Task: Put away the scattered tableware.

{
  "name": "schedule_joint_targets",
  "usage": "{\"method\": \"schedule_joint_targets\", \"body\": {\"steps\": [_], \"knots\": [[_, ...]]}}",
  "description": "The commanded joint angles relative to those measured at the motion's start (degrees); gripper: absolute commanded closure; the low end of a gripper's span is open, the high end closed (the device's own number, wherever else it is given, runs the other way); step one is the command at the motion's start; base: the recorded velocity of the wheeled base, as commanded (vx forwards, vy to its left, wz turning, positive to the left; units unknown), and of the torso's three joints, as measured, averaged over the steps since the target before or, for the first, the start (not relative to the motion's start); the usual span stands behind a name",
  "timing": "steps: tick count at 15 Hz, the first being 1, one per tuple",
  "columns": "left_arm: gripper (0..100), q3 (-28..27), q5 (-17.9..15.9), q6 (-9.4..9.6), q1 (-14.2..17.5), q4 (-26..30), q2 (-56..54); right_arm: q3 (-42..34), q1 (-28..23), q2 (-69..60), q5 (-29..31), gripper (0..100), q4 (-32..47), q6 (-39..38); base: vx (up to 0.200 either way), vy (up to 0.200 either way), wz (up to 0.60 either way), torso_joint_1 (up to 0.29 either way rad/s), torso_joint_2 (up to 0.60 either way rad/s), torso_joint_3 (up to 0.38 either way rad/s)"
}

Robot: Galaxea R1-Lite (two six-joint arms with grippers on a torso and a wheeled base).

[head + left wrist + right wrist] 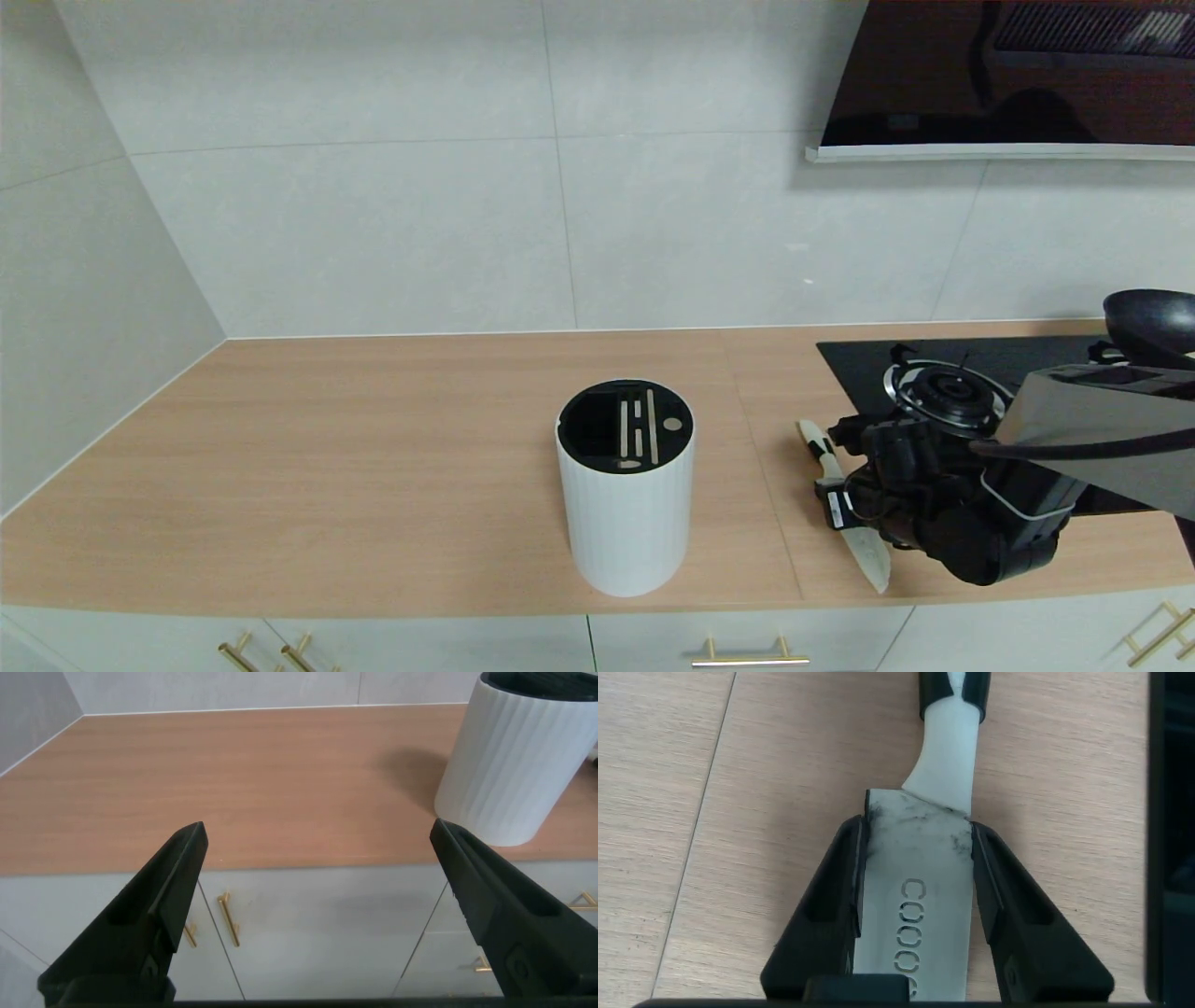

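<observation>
1. White cabinet fronts [467, 644] with slim brass handles [750, 653] run below the near edge of the light wooden counter [373, 448].
2. The left gripper [316, 840] hangs just off that near edge, left of the middle. Its black fingers [168, 891] are spread wide with nothing between them.
3. At the near right of the counter lies a white-bladed knife with a white and black handle [870, 557]. Its tip points toward the near edge and its handle toward the far side.
4. The right gripper [918, 859] is low over the knife. Its two black fingers [842, 905] are pressed against the two long edges of the blade, just below the handle.
5. A white ribbed cylindrical holder with a black slotted top [625, 523] stands upright near the middle of the counter, to the left of the knife and apart from it.
6. Farther right, a black glass hob [1036, 355] with a round metal burner [948, 390] is set into the counter.
7. Grey wall tiles [373, 233] rise behind, with a dark range hood [1008, 75] high on the right.
</observation>
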State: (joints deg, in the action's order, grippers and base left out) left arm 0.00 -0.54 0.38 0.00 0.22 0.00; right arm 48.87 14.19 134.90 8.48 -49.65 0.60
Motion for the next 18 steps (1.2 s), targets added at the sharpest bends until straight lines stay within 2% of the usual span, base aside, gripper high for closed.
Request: {"method": "schedule_joint_targets", "body": {"steps": [1,8,10,11,12,13,15,16,17,18], "knots": [[0,0.00,0.01,0.06,0.00,0.04,0.00,-0.36,0.05,-1.92,0.04,100,-0.09,-0.07,0.000,0.000,0.00,0.000,0.00,0.000],[0,0.00,-0.17,0.41,0.00,-0.04,0.00,-8.09,1.72,-23.28,-0.05,100,0.26,-1.92,0.000,0.000,0.00,0.000,0.00,0.000],[0,-0.88,-0.69,2.26,0.00,-4.97,0.00,-10.02,4.09,-29.52,-0.75,100,0.17,-1.74,0.000,0.000,0.00,0.000,0.00,0.000],[0,-2.37,-2.36,2.26,0.00,-4.97,0.35,-9.94,5.23,-31.19,-1.10,100,0.17,-1.65,0.000,0.000,0.00,0.000,0.00,0.000],[0,-7.29,-8.16,2.00,-0.79,-1.45,4.04,-8.88,6.02,-32.86,-2.42,100,0.08,-1.48,0.000,0.000,0.00,0.000,0.00,0.000],[0,-12.48,-13.79,0.85,-1.49,2.07,8.17,-6.51,6.90,-34.00,-3.04,100,0.87,-1.48,0.000,0.000,0.00,0.000,0.00,0.000],[0,-22.68,-25.13,0.41,-2.64,4.97,20.74,-0.88,8.75,-35.50,-3.04,100,5.62,-1.48,0.000,0.000,0.00,0.000,0.00,0.000],[0,-25.93,-28.99,0.50,-2.64,4.97,26.89,1.23,10.16,-36.20,-2.68,100,8.26,-1.48,0.000,0.000,0.00,0.000,0.00,0.000],[0,-28.83,-32.69,1.56,-2.72,4.70,34.80,2.90,12.18,-36.46,-2.68,100,10.01,-1.56,0.000,0.000,0.00,0.000,0.00,0.000],[0,-31.82,-34.71,2.87,-3.16,4.26,41.31,3.42,14.20,-36.55,-2.60,100,10.28,-1.65,0.000,0.000,0.00,0.000,0.00,0.000]]}}
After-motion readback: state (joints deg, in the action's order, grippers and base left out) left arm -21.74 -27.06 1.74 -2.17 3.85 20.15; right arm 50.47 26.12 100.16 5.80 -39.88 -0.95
